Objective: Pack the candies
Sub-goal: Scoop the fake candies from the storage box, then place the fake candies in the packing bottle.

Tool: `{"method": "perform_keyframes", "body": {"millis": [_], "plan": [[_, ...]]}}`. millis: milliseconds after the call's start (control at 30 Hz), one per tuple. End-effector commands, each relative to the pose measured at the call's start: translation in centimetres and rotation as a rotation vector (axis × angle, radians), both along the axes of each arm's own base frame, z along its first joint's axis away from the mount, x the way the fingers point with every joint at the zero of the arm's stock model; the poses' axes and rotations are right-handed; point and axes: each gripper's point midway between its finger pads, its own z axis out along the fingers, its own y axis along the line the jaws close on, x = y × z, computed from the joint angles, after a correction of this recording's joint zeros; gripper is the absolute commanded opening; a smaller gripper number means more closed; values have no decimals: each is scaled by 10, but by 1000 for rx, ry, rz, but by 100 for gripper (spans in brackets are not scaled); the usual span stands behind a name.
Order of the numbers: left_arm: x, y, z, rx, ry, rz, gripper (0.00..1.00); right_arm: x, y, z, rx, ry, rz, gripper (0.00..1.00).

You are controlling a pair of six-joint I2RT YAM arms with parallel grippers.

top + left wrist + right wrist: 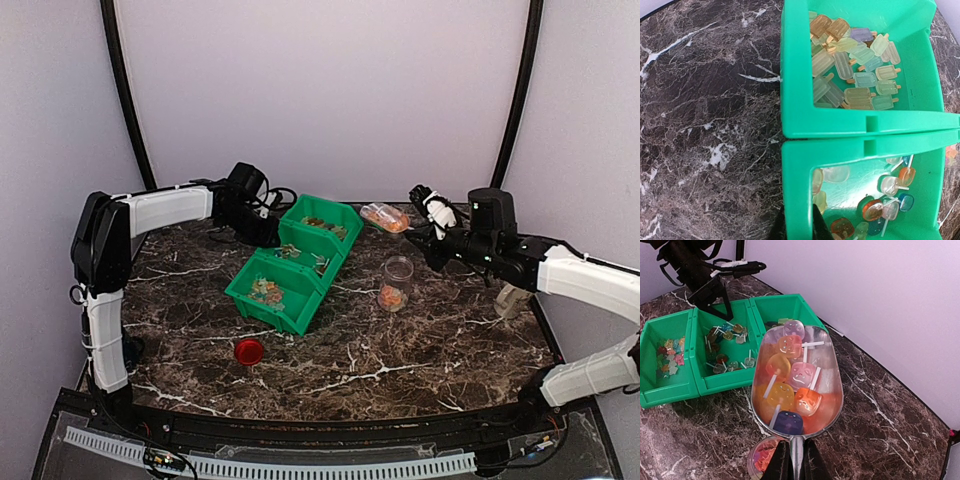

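My right gripper [796,455] is shut on the handle of a clear plastic scoop [832,390] holding several candies [802,375]: orange, pink, yellow and purple lollipops. It holds the scoop in the air above a clear jar [760,460], and in the top view the scoop [385,217] is up and left of the jar [397,283], which has candies in its bottom. My left gripper [799,222] is shut on the side wall of the green bin [800,180]. In the top view the left gripper [268,228] is at the bin's far left side.
The green bin row [262,308] has three compartments with more candies [860,75] and lies diagonally mid-table. A round red lid [249,350] lies on the marble nearer the front. A white object [510,298] stands at the right edge.
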Motion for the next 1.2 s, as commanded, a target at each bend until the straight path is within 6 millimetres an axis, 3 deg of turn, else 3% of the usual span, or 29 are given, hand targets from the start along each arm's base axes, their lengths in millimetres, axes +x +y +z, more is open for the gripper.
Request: {"method": "perform_keyframes", "body": {"millis": [0, 433, 767, 1167], "plan": [[8, -16, 85, -161, -170, -28, 0, 4, -7, 38, 127, -123, -46, 0], [6, -10, 84, -137, -175, -18, 0, -4, -29, 28, 53, -4, -142, 0], [6, -11, 83, -137, -174, -20, 0, -27, -48, 16, -10, 146, -215, 0], [6, -9, 84, -131, -177, -15, 0, -60, -50, 2, -55, 228, -206, 0]]}}
